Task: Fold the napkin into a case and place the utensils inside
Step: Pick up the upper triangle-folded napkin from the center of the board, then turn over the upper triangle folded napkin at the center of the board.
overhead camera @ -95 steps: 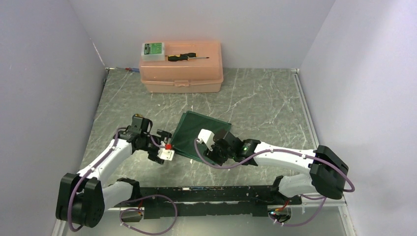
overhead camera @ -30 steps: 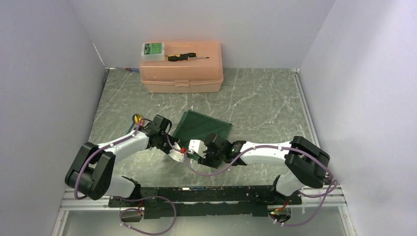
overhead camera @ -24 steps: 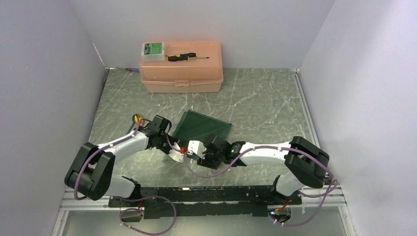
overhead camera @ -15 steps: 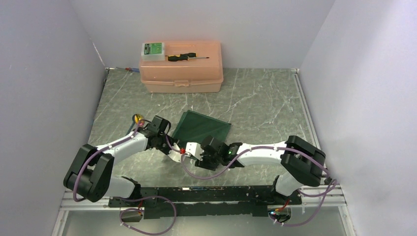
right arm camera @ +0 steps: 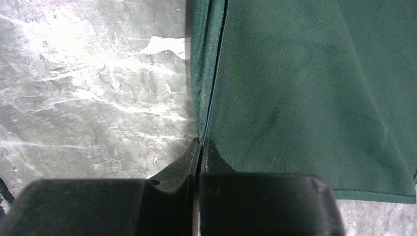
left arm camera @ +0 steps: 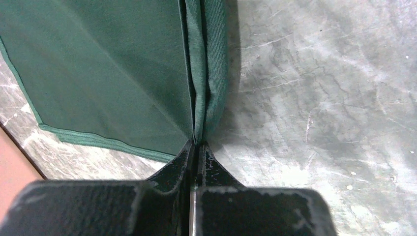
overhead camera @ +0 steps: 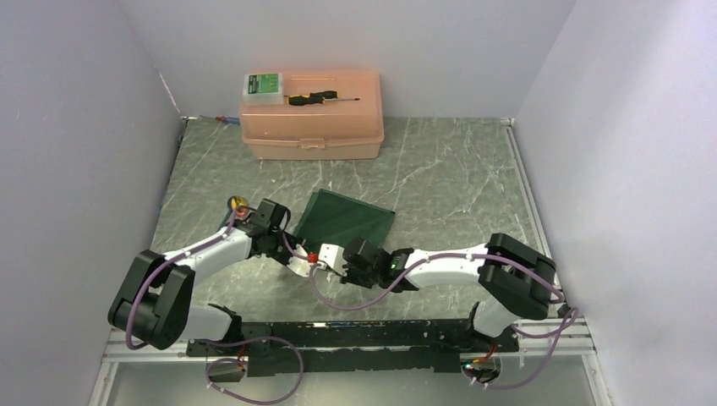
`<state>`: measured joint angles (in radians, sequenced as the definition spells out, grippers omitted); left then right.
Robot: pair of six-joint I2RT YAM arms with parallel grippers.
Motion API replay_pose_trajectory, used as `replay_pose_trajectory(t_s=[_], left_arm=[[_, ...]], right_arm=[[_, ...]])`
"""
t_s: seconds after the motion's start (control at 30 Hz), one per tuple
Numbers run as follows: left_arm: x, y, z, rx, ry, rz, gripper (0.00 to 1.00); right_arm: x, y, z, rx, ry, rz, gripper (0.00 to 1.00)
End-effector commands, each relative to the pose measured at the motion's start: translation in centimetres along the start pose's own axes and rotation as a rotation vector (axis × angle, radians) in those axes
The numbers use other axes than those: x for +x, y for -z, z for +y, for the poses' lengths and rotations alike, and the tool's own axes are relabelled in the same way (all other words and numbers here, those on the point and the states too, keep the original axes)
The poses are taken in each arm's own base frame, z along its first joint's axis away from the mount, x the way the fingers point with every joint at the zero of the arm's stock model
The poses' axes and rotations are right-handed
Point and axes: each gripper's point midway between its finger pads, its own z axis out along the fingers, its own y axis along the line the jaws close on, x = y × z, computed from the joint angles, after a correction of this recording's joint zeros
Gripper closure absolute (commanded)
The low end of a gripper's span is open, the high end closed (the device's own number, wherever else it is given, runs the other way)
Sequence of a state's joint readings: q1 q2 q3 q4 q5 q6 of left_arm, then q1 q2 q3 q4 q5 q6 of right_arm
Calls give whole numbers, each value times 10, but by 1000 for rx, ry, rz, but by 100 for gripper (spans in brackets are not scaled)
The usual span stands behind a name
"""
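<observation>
Pinching the napkin [left arm camera: 98,73], left gripper [left arm camera: 196,145] and right gripper [right arm camera: 200,142] clench its fold; near corner hidden overhead.

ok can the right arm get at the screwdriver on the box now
Probably not yet: the right gripper has its jaws shut on the napkin edge and must let go first. Nothing else seems to block the screwdriver.

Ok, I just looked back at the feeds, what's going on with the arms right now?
Both arms are working on the dark green napkin, which lies on the marble table. The left gripper is shut on a bunched edge of it. The right gripper is pinched shut on an edge too. The two meet at the napkin's near side, and the rest of the cloth lies flat.
</observation>
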<state>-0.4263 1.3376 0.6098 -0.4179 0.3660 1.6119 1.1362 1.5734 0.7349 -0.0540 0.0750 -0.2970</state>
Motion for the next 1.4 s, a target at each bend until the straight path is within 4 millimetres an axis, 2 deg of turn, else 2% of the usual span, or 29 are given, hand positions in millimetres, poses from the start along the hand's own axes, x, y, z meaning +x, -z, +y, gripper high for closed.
replay_pose_trajectory(t_s=[0.0, 0.03, 0.2, 0.3, 0.33, 0.4, 0.5, 0.57, 0.63, 0.8, 0.87, 0.93, 1.03, 1.1, 1.17, 1.23, 1.37], left_arm=[[3, 12, 18, -65, 52, -2, 97], [3, 14, 21, -70, 70, -6, 97], [-1, 36, 42, -60, 226, -44, 97], [-7, 53, 56, -33, 343, -72, 97], [-8, 58, 58, -11, 379, -75, 97], [-14, 68, 63, 19, 438, -87, 97], [-24, 84, 62, 27, 450, -102, 97], [-33, 94, 52, 39, 425, -107, 97], [-43, 104, 37, 56, 402, -102, 97], [-84, 137, -22, 156, 327, -127, 97], [-101, 151, -42, 171, 288, -153, 97], [-111, 165, -50, 164, 277, -163, 97], [-122, 187, -44, 152, 311, -165, 97], [-127, 197, -42, 199, 375, -159, 97], [-130, 196, -40, 243, 452, -157, 97], [-124, 178, -33, 248, 523, -138, 97], [-85, 134, 2, 165, 568, -48, 97]], right_arm=[[-3, 7, -2, 57, -52, -39, 100], [-3, 9, -3, 66, -65, -43, 100], [-33, 20, -15, 113, -133, -144, 100], [-45, 31, -32, 160, -201, -161, 100], [-43, 34, -36, 156, -239, -136, 100], [-54, 44, -46, 158, -289, -164, 100], [-68, 64, -51, 164, -313, -235, 100], [-73, 73, -47, 143, -327, -249, 100], [-74, 79, -33, 100, -331, -236, 100], [-76, 100, 25, -2, -331, -198, 100], [-75, 117, 34, 0, -343, -188, 100], [-85, 137, 37, -37, -357, -220, 100], [-121, 177, 33, -90, -368, -312, 100], [-135, 193, 29, -98, -376, -346, 100], [-138, 190, 16, -102, -419, -366, 100], [-130, 175, 1, -150, -500, -357, 100], [-109, 141, -28, -175, -607, -328, 100]])
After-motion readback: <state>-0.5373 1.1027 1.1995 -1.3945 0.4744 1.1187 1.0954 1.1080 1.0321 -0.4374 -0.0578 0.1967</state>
